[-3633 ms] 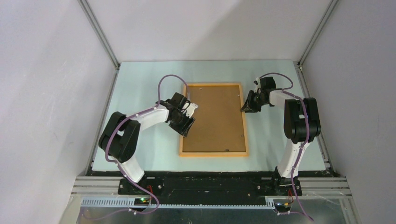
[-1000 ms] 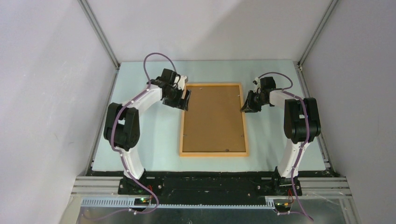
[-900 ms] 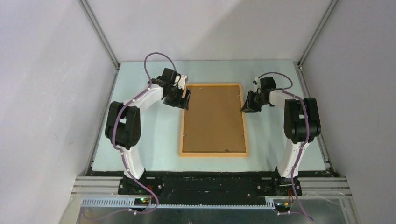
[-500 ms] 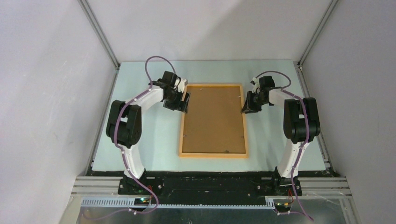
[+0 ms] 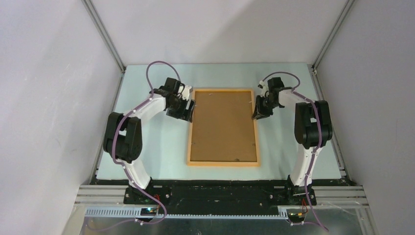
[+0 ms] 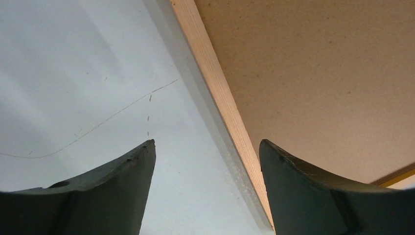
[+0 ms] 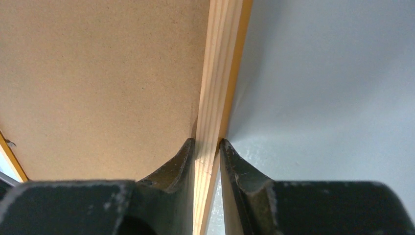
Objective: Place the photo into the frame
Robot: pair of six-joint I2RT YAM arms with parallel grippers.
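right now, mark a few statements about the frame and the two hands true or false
1. The right hand is pinching a side rail of the frame. True.
2. The left hand is clamped shut on the frame. False: it is open, astride the left rail.
3. The frame lies flat with its brown backing board facing up. True.
4. A mountain photo shows face up inside the frame. False: only the plain board shows there.

Bare table [image 5: 220,76] lies open at 12 and 6 o'clock of the frame [image 5: 223,162]. At 10 o'clock the left gripper [image 5: 189,111] stands spread over its rail. At 2 o'clock the right gripper [image 5: 255,115] pinches the rail.
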